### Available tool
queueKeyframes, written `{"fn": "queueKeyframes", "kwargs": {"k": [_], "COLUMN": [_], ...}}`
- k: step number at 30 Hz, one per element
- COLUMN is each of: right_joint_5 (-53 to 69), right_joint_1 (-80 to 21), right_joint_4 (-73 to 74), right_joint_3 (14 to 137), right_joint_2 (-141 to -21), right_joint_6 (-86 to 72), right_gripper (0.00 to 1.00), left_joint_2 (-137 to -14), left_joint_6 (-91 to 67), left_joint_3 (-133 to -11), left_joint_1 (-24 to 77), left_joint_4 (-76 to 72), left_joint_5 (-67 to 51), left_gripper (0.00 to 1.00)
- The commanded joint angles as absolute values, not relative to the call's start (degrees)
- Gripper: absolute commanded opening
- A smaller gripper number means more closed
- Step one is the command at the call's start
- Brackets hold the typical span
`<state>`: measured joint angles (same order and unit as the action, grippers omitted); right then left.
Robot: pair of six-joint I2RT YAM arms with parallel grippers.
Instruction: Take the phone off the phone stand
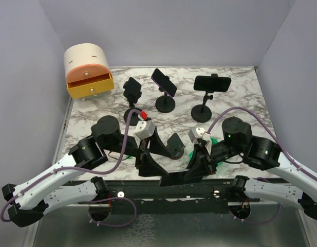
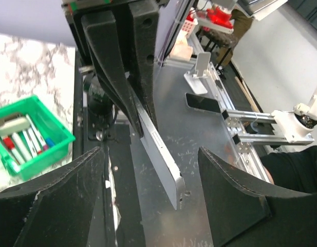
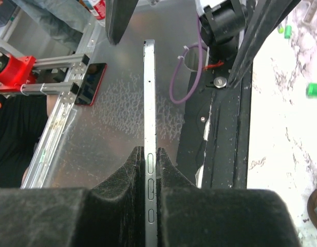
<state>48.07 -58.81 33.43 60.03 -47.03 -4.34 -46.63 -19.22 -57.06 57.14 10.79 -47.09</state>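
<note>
Phone (image 3: pixel 149 98) sits clamped edge-on inside right claw (image 3: pixel 150 154).

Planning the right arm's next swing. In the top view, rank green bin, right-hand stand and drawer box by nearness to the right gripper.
1. green bin, just beside the right gripper, on its right.
2. right-hand stand, farther back on the table.
3. drawer box, far left corner.

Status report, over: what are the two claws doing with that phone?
Right claw shut on the phone, edge-on. Left claw open, straddling its other end, not gripping. Phone held between the arms, off the stands. Nothing in the way.
</note>
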Motion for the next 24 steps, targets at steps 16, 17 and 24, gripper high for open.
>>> {"fn": "queueKeyframes", "kwargs": {"k": [16, 17, 24], "right_joint_5": [35.68, 35.41, 34.3], "right_joint_1": [-58.8, -58.8, -58.8], "right_joint_4": [44.88, 45.25, 48.04], "right_joint_3": [69.46, 69.9, 72.53], "right_joint_2": [-53.63, -53.92, -56.33], "right_joint_6": [-0.53, 0.93, 2.2], "right_gripper": [0.01, 0.0, 0.0], "left_joint_2": [-55.52, -55.85, -58.48], "left_joint_6": [-12.24, -11.89, -9.31], "left_joint_3": [-65.71, -66.2, -69.14], "left_joint_1": [57.4, 57.39, 57.48], "left_joint_4": [32.74, 33.56, 38.13], "left_joint_5": [-38.99, -38.56, -37.88], "left_gripper": [0.53, 0.52, 0.45]}}
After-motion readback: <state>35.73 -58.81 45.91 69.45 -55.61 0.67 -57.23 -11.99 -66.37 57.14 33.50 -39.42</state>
